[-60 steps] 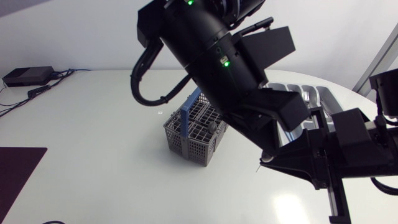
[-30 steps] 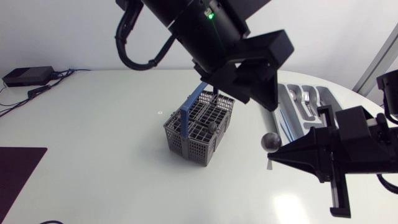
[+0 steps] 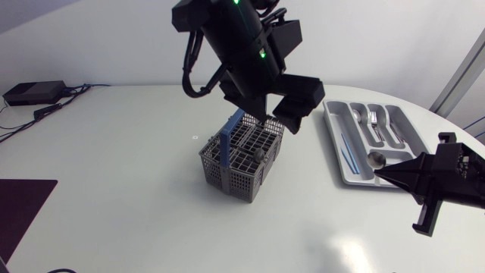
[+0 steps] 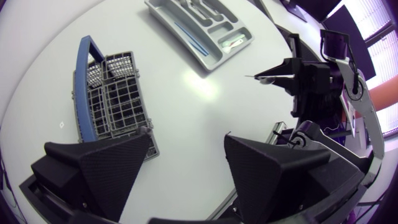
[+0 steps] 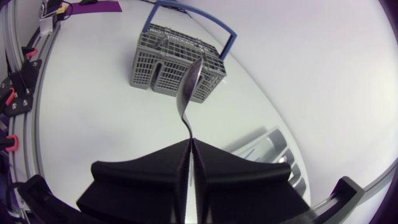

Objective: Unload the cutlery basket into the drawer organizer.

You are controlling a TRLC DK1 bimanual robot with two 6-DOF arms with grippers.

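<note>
White table (image 3: 114, 174) with grey basket (image 3: 227, 176), blue handle, at mid-table; organizer (image 3: 332, 136) to its right holds forks (image 3: 373, 117) and a blue stick (image 3: 345, 148). Right gripper (image 5: 189, 143) pinches spoon (image 5: 192, 78) by its handle, near organizer's near end. Left gripper (image 3: 276, 115) is spread wide, empty, above basket.

A black box (image 3: 34, 92) is sitting at ten o'clock; a dark mat (image 3: 21, 214) is lying at eight o'clock.
</note>
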